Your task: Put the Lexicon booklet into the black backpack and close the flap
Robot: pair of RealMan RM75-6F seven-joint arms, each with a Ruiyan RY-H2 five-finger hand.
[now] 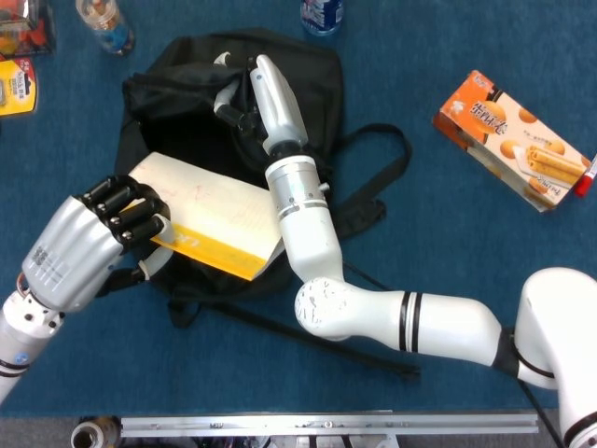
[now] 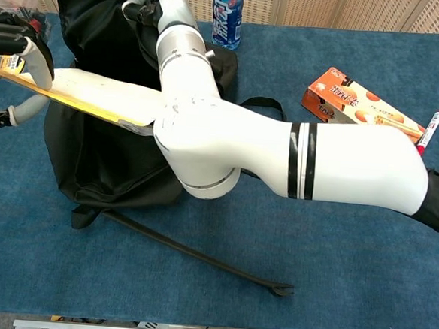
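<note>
Head view looks straight down from above; chest view—lower, closer, facing forward—shares the floppy black fabric backpack (image 1: 187, 112) (image 2: 92, 148).

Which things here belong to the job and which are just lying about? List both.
Job: Lexicon booklet, held by the left hand; black backpack, its flap held up by the right hand.

Lying about: orange snack box, red marker, blue-label bottle, small bottle, yellow packet.
</note>
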